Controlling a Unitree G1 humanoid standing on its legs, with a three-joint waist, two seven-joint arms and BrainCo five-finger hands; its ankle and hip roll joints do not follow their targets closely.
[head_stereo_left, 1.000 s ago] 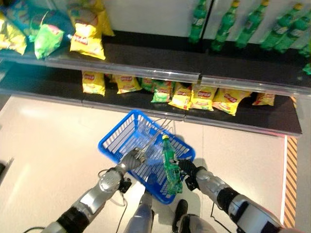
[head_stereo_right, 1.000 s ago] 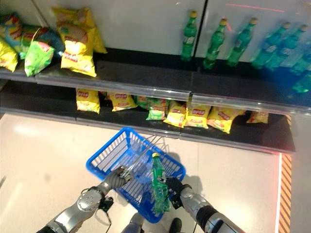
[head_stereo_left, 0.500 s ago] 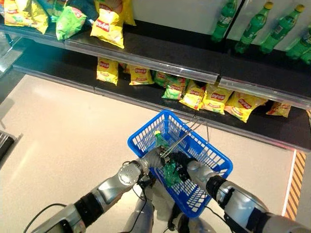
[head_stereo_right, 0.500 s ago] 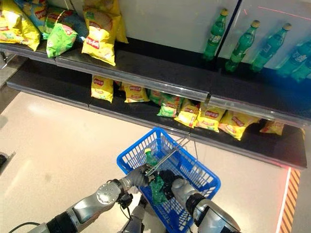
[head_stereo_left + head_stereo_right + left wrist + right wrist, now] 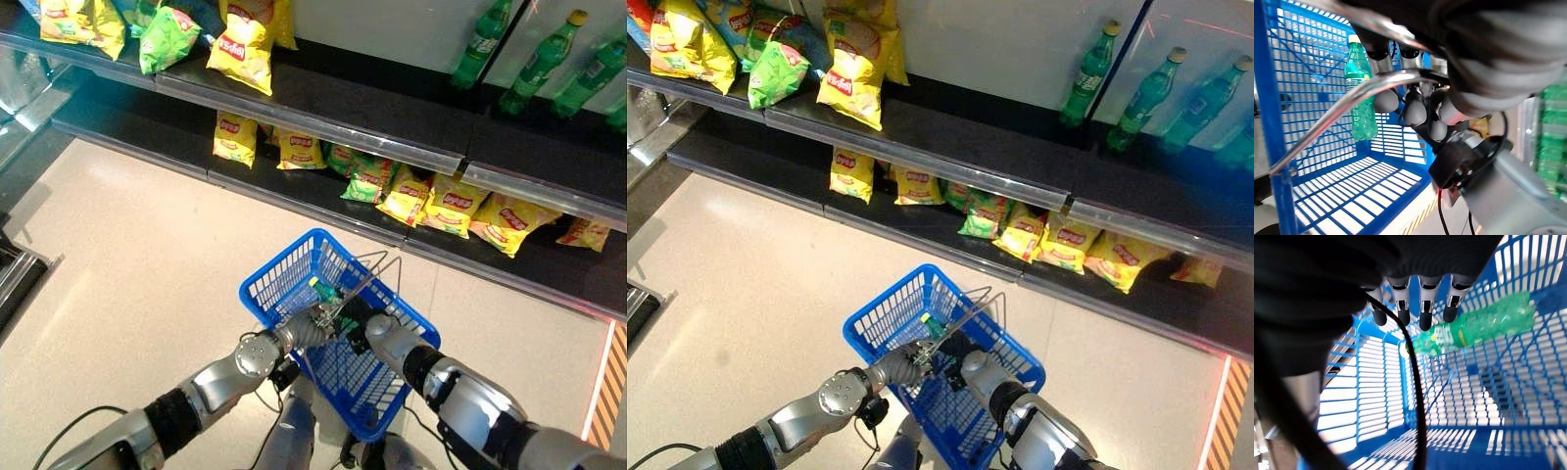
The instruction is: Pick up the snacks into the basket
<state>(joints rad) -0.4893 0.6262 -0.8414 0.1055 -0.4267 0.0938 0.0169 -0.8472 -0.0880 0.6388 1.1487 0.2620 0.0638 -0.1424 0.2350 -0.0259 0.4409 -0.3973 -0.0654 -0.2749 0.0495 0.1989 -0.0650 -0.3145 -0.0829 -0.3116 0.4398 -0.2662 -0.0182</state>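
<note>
Now green bottle (image 5: 1476, 326) inside blue basket (image 5: 276, 284), just beyond right robot hand (image 5: 1415, 303), fingers straight

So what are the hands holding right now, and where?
The left hand grips the blue basket by its metal handle. The right hand is open over the green bottle, holding nothing.

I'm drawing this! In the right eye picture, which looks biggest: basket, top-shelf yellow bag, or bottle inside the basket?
1. Basket
2. Yellow bag
3. Bottle, mostly hidden, so it looks tiniest.
</note>
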